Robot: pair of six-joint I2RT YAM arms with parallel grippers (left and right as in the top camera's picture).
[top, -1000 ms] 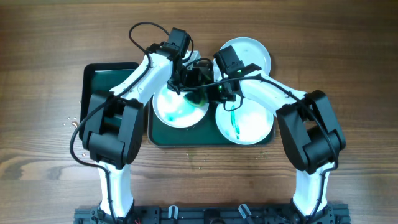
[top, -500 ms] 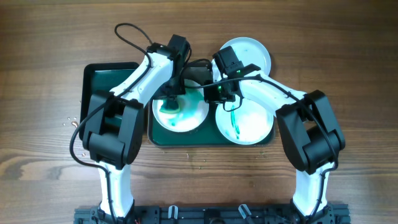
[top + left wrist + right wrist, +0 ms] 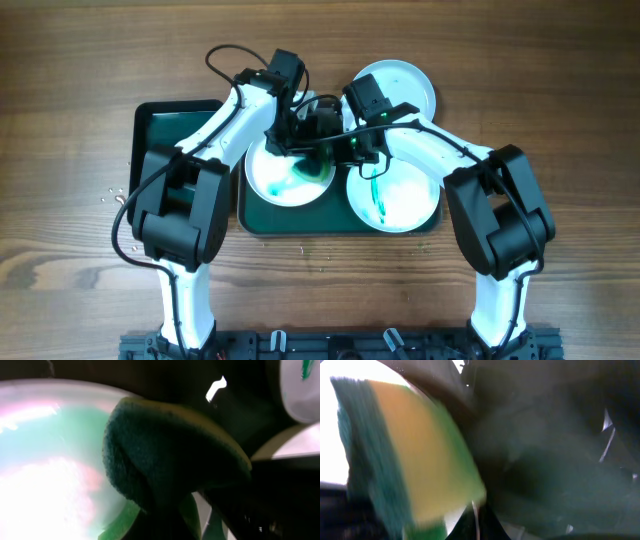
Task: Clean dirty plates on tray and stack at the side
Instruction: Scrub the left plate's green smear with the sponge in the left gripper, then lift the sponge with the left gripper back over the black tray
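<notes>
The tray [image 3: 340, 222] lies mid-table holding two plates: the left plate [image 3: 285, 180], smeared teal across its middle, and the right plate [image 3: 400, 195], marked with a thin green streak. A third plate [image 3: 405, 85] sits partly over the tray's far edge. The left gripper [image 3: 295, 135] is clamped on a sponge [image 3: 170, 460] over the left plate's far rim, while the right gripper [image 3: 352, 150] hangs just beside it between the two plates, and it is closed.

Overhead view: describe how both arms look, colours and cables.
The left arm and right arm match: white rounded links between bulky black joint housings, black at the wrist. A thin black cable loops off the left wrist. No legible markings.
</notes>
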